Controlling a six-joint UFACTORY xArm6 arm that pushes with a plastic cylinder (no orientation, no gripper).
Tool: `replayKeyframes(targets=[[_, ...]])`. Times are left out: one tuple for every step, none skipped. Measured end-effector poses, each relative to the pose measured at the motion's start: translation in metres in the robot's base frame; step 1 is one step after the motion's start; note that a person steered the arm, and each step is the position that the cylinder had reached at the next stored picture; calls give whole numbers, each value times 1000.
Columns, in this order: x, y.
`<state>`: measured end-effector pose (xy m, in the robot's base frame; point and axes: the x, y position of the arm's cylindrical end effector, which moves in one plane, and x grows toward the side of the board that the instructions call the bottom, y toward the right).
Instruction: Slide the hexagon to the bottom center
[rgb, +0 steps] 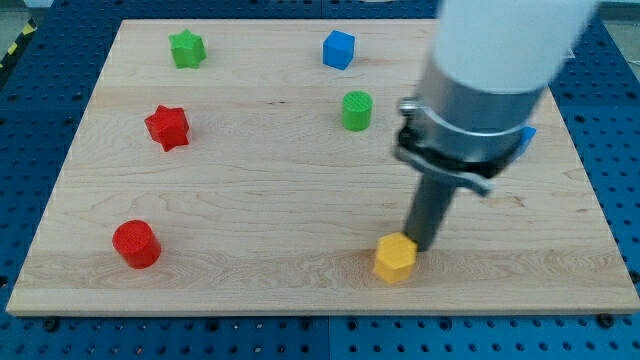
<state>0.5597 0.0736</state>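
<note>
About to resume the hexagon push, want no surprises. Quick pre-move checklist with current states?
1. Yellow hexagon in view, near the board's bottom edge, slightly right of center: ok.
2. My tip at the hexagon's upper-right side: ok; actual contact: cannot tell.
3. Path leftward along the bottom holds no blocks before the red cylinder, far left: ok.
4. Margin to the bottom edge is slim: not ok for downward pushing.
5. Blue block mostly hidden behind the arm: cannot tell.

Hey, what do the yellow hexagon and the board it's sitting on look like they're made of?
The yellow hexagon looks like moulded or printed plastic: one even colour, a dull sheen, sharp facets. The board looks like pale wood, probably unvarnished or matt, with grain lines running across it. My tip sits against the hexagon's upper right side.
</note>
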Motion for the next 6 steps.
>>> replayKeyframes(targets=[[-5,-7],[-12,41],[11,75],[46,75],[59,68],[49,24]])
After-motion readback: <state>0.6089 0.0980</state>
